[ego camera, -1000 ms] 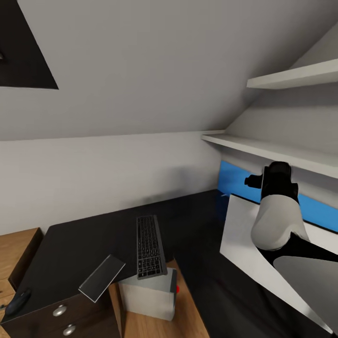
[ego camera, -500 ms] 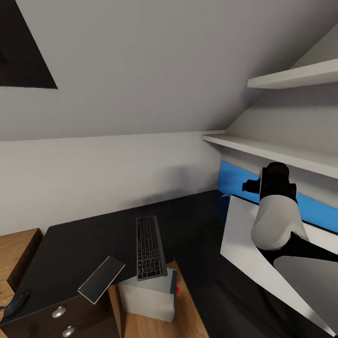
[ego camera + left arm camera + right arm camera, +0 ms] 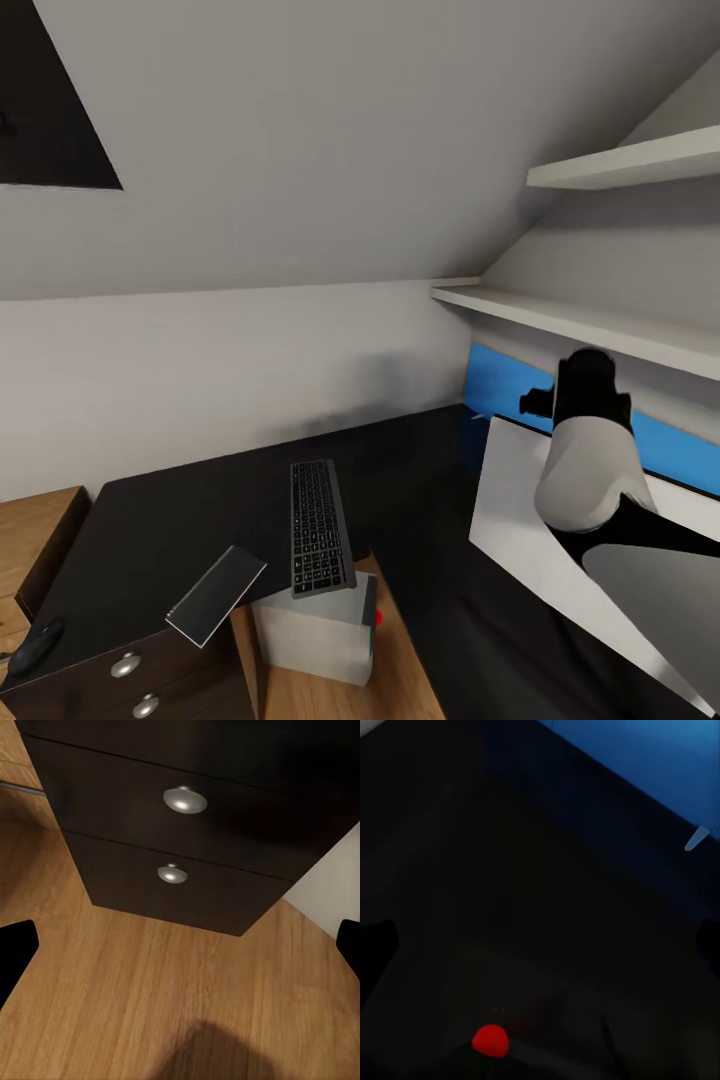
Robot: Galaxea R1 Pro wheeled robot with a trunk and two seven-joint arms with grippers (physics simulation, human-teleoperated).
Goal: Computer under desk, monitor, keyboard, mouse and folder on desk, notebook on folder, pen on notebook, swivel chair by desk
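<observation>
The black desk (image 3: 190, 515) carries the dark keyboard (image 3: 320, 525), which overhangs its front edge. The notebook (image 3: 217, 592) tilts over that edge, and the small mouse (image 3: 35, 645) lies at the near left corner. Below the keyboard stands the white computer (image 3: 315, 630) with a red button (image 3: 378, 617). The monitor (image 3: 520, 520) leans on the desk at the right, pale back towards me, with my right arm (image 3: 585, 460) reaching over its top edge. My right gripper (image 3: 540, 945) is open over dark surface. My left gripper (image 3: 180, 952) is open, low in front of the desk drawers (image 3: 187, 840).
A long blue wall panel (image 3: 500, 385) runs behind the monitor under two white shelves (image 3: 560, 315). A light wooden chest (image 3: 30, 530) stands left of the desk. Wood floor (image 3: 172, 997) lies before the drawers. A small pale sliver (image 3: 697, 838) lies by the blue panel.
My right wrist has turned slightly above the monitor's top edge. The keyboard, notebook, mouse and computer have not moved.
</observation>
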